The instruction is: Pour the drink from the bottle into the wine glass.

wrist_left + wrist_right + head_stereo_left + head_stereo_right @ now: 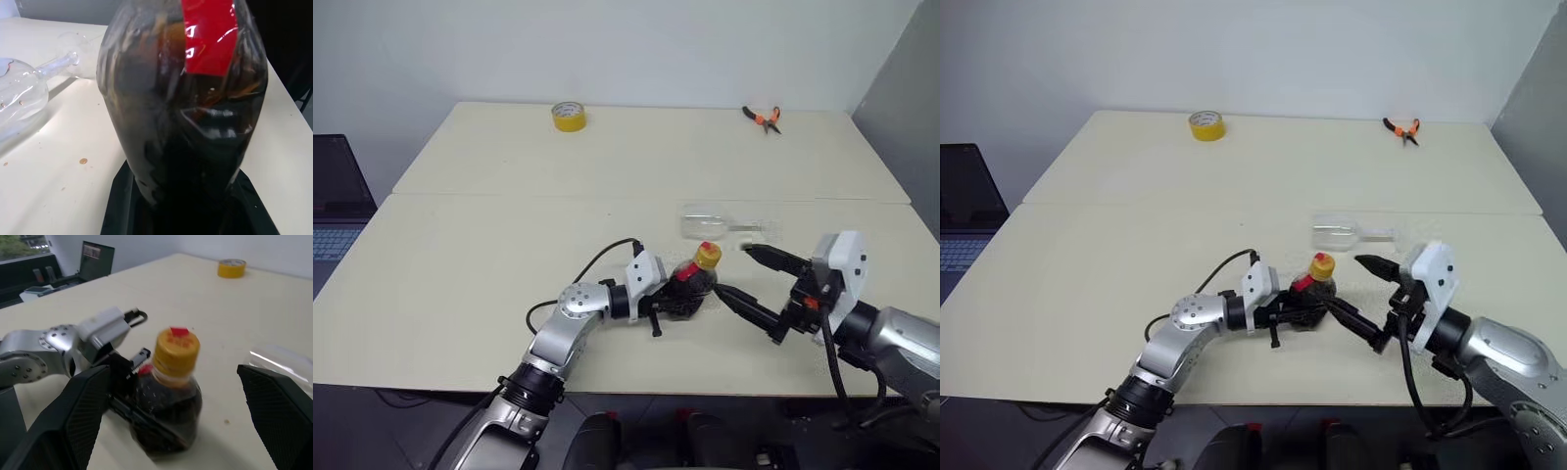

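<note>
The bottle [693,284], small and clear with a yellow cap [707,256] and a red band at the neck, holds the dark drink [195,161]. It stands upright near the table's front edge with my left gripper [679,296] shut on its body from the left. My right gripper [731,269] is open just right of the bottle, its two black fingers [73,416] spread to either side of it and apart from it. The wine glass [707,223] lies on its side on the table just beyond the bottle, bowl to the left, stem and foot to the right.
A yellow tape roll [569,116] sits at the far left of the table [470,255] and orange-handled pliers [763,117] at the far right. A laptop [333,201] stands off the table's left side. A seam crosses the tabletop behind the glass.
</note>
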Available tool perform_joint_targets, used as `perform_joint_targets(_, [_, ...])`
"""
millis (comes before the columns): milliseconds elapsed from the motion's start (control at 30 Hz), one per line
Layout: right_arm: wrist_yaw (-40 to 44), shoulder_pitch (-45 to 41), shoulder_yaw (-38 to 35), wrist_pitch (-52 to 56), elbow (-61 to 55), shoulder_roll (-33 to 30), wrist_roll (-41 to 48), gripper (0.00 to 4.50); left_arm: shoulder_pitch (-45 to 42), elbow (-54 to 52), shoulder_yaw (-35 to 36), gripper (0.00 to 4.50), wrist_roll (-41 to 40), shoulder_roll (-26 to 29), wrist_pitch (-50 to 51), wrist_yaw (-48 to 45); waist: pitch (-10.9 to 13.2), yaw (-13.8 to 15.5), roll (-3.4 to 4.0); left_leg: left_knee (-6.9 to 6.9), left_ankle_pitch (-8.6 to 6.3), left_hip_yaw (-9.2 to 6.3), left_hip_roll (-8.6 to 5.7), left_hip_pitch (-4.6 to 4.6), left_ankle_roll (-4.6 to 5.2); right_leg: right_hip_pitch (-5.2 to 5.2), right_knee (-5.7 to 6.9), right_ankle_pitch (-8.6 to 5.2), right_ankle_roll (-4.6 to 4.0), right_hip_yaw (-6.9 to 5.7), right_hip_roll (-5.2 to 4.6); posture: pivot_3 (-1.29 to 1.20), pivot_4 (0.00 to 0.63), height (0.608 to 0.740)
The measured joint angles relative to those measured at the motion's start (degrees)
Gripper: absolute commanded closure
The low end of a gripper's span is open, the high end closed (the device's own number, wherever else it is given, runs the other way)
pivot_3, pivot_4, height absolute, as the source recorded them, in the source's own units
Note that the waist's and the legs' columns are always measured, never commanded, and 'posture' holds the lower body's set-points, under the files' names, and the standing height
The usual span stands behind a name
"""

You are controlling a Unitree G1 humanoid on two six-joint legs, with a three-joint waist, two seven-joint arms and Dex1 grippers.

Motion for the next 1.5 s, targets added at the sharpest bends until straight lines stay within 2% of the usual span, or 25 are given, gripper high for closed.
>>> perform_joint_targets(100, [-3.25, -4.44, 4.18, 0.06, 1.43, 2.20, -2.60, 0.06, -0.04, 0.00, -0.01, 3.87, 0.00, 0.00, -0.13, -0.41, 0.00, 0.15, 0.00, 0.00, 0.00, 0.00, -0.04, -0.05, -0.01, -0.02, -0.02, 0.00, 0.00, -0.01, -0.02, 0.00, 0.150, 0.740])
perform_joint_targets(233, [-4.84, -5.42, 7.93, -0.11, 3.49, 2.40, -7.43, 0.06, -0.04, 0.00, 0.06, 3.87, 0.02, 0.23, -0.14, -0.58, 0.00, 0.55, 0.00, 0.06, 0.00, 0.00, -0.15, -0.20, -0.01, -0.09, -0.06, 0.00, 0.00, -0.04, -0.18, 0.00, 0.150, 0.740])
perform_joint_targets(367, [-4.72, -4.96, 7.99, -1.05, 4.95, 2.51, -10.28, 0.06, -0.04, 0.00, 0.03, 3.87, 0.08, 0.09, -0.14, -0.51, 0.00, 0.53, 0.00, 0.08, 0.01, -0.02, -0.14, -0.19, 0.00, -0.10, -0.03, 0.02, 0.03, -0.06, -0.20, 0.00, 0.150, 0.740])
perform_joint_targets(667, [-0.36, 1.99, 0.49, -1.51, 3.59, 0.00, -6.49, 0.06, -0.03, 0.02, -0.10, 3.87, 0.26, 0.04, -0.06, -0.35, 0.00, 0.47, 0.00, 0.07, 0.00, -0.03, -0.13, -0.17, 0.00, -0.08, -0.01, 0.02, 0.03, -0.07, -0.18, 0.00, 0.150, 0.740])
perform_joint_targets(900, [5.74, 9.40, -7.16, 2.38, 2.26, -7.81, 2.44, 0.06, -0.06, 0.02, 0.04, 3.87, 0.21, 0.28, -0.20, -0.69, 0.00, 0.41, 0.00, 0.07, 0.00, -0.02, -0.11, -0.15, 0.01, -0.06, -0.03, 0.02, 0.03, -0.06, -0.14, 0.00, 0.150, 0.740])
perform_joint_targets(1100, [-1.71, 0.82, -5.17, 2.85, 2.07, -4.02, 7.14, 0.06, -0.06, 0.02, -0.03, 3.87, 0.21, 0.12, -0.25, -0.73, 0.00, 0.21, 0.00, 0.01, 0.00, -0.03, -0.04, -0.07, 0.00, -0.02, -0.02, 0.02, 0.02, -0.04, -0.02, 0.00, 0.150, 0.740])
perform_joint_targets(1300, [-9.06, -2.55, 3.10, 3.63, 2.43, 1.35, 4.67, 0.06, -0.06, 0.02, -0.04, 3.87, 0.22, 0.16, -0.26, -0.70, 0.00, 0.35, 0.00, 0.08, 0.00, 0.00, -0.11, -0.22, 0.00, -0.11, -0.03, 0.02, 0.03, -0.02, -0.13, 0.00, 0.150, 0.740])
perform_joint_targets(1500, [-10.99, -4.29, 5.76, 3.57, 3.67, 3.56, 2.01, 0.06, -0.06, 0.01, -0.07, 3.87, 0.23, 0.14, -0.26, -0.67, 0.00, 0.37, 0.01, 0.07, 0.00, -0.02, -0.10, -0.20, 0.00, -0.11, -0.02, 0.03, 0.04, -0.05, -0.13, 0.00, 0.150, 0.740])
